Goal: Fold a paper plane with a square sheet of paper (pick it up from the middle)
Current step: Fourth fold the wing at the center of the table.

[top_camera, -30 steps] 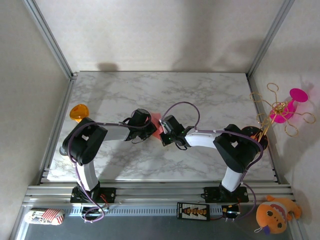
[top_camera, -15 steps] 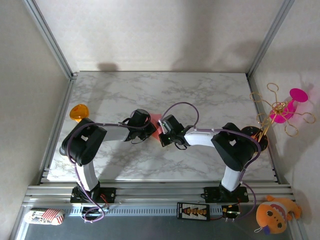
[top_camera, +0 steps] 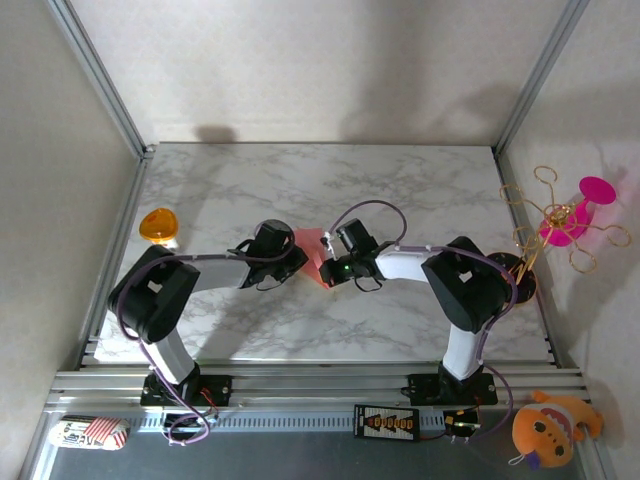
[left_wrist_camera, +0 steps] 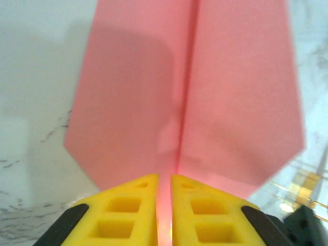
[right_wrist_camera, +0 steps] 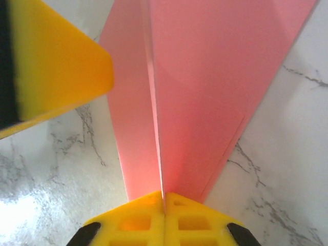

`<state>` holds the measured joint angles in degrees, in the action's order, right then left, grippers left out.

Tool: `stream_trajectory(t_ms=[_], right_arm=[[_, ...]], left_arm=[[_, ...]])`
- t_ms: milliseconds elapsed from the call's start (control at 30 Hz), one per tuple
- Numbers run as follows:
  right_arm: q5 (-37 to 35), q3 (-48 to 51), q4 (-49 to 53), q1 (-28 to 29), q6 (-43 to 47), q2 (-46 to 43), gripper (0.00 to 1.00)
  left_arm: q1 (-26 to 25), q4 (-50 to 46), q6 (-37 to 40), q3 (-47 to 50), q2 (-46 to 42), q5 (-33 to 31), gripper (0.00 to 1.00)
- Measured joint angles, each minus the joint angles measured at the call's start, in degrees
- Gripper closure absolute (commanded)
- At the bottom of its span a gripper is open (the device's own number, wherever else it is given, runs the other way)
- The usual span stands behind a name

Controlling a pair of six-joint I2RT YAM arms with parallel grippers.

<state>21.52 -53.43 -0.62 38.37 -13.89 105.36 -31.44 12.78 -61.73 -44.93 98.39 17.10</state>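
The salmon-pink paper plane [top_camera: 311, 254] sits mid-table between my two grippers, folded with a centre crease and two wings spreading to either side. In the left wrist view the paper plane [left_wrist_camera: 215, 102] widens away from my left gripper [left_wrist_camera: 164, 177], whose yellow fingers are slightly apart at the centre crease. My right gripper [right_wrist_camera: 164, 195] is shut on the same crease of the paper plane [right_wrist_camera: 205, 92] from the opposite end. A yellow finger of the left gripper [right_wrist_camera: 56, 72] shows at the upper left there. From above, the left gripper [top_camera: 293, 254] and right gripper [top_camera: 332, 264] face each other across the paper.
An orange round disc [top_camera: 157, 225] lies at the table's left edge [top_camera: 130, 250]. A magenta flower-like toy with gold wire [top_camera: 568, 217] stands off the right side. An orange plush [top_camera: 548, 428] and a striped object [top_camera: 90, 432] lie near the front rail.
The right wrist has shifted slightly toward the back of the table with the paper held in its gripper. The left arm has drawn back to the left, and more of the pink paper shows.
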Motion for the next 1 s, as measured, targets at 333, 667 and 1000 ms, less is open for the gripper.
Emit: stream_trajectory(t_ms=[333,667,1000], right_arm=[[8.8,-1.5,0.0,-3.2,0.0,2.9,0.91],[12.5,-2.1,0.0,-4.5,0.2,3.9,0.89],[14.3,-2.1,0.0,-4.8,0.2,4.0,0.80]], left_arm=[[1.0,14.3,-0.3,2.7,0.7,6.6,0.86],[1.3,21.5,-0.9,2.7,5.2,10.2,0.94],[1.3,22.2,-1.1,2.1,7.9,10.7,0.95]])
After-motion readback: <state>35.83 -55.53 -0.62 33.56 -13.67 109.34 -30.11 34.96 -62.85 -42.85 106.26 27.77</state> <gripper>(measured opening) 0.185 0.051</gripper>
